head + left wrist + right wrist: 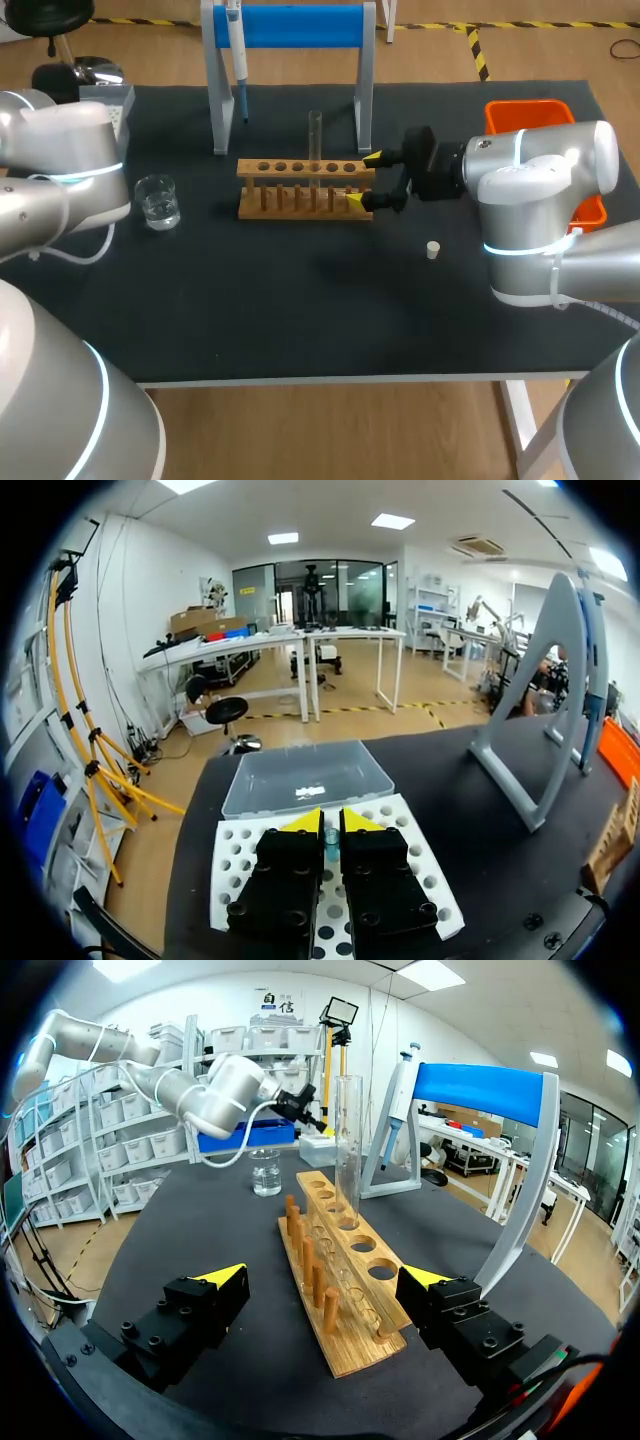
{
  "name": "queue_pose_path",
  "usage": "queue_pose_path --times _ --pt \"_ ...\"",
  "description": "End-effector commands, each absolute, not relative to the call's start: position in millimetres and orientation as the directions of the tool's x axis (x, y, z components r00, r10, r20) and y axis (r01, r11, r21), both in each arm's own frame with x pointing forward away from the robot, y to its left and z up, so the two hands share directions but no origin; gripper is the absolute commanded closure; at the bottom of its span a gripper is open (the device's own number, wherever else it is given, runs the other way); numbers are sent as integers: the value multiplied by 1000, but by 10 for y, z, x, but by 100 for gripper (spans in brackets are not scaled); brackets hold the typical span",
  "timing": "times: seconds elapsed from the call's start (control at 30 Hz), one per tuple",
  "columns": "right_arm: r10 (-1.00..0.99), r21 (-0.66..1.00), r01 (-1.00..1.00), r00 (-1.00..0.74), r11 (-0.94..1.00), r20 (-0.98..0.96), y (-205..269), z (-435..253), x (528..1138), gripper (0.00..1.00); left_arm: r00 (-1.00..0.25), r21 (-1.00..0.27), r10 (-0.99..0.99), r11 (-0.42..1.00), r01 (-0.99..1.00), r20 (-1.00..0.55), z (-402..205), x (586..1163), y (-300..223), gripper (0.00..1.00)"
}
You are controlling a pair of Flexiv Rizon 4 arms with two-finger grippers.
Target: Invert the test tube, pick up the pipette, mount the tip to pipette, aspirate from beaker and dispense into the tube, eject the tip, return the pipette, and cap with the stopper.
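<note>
The small label on the tip box's clear lid [308, 780] is too small for you to read. That lid lies open behind the white tip tray [415, 855]. Your left gripper [331, 820] hangs over the tray with its fingers drawn together to a slit. A small bluish thing shows in the slit, and it is most likely held.

The beaker [158, 202] holds clear liquid and stands well to the left of the wooden rack [305, 188]. The test tube [315, 145] stands upright in one of the rack's holes. Your right gripper [365, 180] is spread wide at the rack's right end, one finger on each side, gripping nothing.

The pipette [238, 50] hangs on the blue stand [290, 25]. The stopper [433, 250] sits on the table, near the right arm. An orange bin [530, 112] stands behind that arm.
</note>
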State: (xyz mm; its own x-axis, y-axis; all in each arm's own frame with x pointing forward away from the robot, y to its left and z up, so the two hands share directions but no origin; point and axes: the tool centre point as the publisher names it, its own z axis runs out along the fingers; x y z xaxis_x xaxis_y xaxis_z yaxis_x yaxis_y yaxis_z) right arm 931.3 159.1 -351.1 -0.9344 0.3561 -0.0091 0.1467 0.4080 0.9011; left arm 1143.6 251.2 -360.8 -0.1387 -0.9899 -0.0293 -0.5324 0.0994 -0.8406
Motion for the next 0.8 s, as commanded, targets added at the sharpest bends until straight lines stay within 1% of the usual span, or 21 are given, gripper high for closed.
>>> queue_pose_path --times 0.03,0.8 --pt "355 901 147 -935 409 -9 1585 -3507 9311 0 -138 -840 -990 102 -533 -32 -3544 11426 2507 100" --pt "355 901 147 -935 409 -9 1585 -3507 9311 0 -120 -864 -990 127 -487 -78 -3172 11391 2490 100"
